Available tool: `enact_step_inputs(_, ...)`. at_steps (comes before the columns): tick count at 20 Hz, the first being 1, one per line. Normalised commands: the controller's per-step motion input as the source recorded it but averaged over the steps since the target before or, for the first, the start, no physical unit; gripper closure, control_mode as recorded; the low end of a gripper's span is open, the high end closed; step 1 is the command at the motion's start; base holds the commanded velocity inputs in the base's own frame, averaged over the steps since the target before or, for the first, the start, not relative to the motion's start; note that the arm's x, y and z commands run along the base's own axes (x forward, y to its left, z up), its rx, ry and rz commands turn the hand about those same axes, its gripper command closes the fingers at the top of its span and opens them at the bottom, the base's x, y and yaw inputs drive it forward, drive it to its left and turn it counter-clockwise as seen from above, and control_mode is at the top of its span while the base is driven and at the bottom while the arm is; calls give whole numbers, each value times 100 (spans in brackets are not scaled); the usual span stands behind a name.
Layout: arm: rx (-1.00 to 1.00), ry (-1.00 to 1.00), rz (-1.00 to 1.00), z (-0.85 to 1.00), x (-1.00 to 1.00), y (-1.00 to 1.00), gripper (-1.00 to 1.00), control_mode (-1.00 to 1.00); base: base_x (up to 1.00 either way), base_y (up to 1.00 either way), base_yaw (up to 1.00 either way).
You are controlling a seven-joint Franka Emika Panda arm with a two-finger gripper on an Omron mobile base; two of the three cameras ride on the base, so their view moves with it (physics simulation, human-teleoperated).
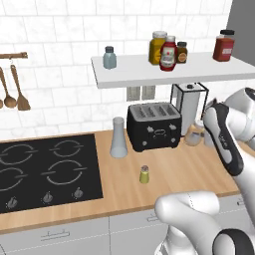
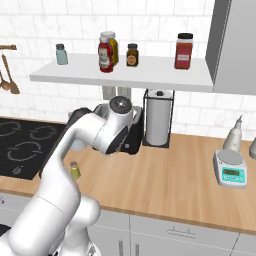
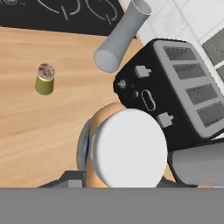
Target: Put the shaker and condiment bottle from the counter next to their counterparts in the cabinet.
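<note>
Hand view | we see pincer (image 3: 124, 181) clamped on condiment bottle (image 3: 127, 148) | shaker (image 3: 45, 79) at ten o'clock on bench (image 3: 30, 131)

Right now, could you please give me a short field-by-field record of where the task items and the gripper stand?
shaker: olive-yellow shaker upright on the counter, in front of the toaster, untouched
condiment bottle: orange-peach condiment bottle right under the hand camera, beside the toaster
gripper: down at the condiment bottle; jaws hidden, grip not confirmed
cabinet: white shelf holding the blue-grey shaker at its left and a bottle cluster further right
placed so far: neither item
</note>
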Motion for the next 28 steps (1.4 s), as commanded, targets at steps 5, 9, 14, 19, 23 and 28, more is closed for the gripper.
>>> enact_step_inputs(5,-3,-15,6,42,-27,0,100,-100,0,0,0)
enact_step_inputs(9,-6,-11,7,38,-13,0,100,-100,0,0,0)
enact_step_inputs(14,-10,-5,6,43,0,0,100,-100,0,0,0)
enact_step_inputs(19,-9,-3,1,45,0,0,100,-100,0,0,0)
enact_step_inputs(23,-7,-4,1,49,-2,0,100,-100,0,0,0)
enact_step_inputs(28,-2,-1,0,47,-7,0,100,-100,0,0,0)
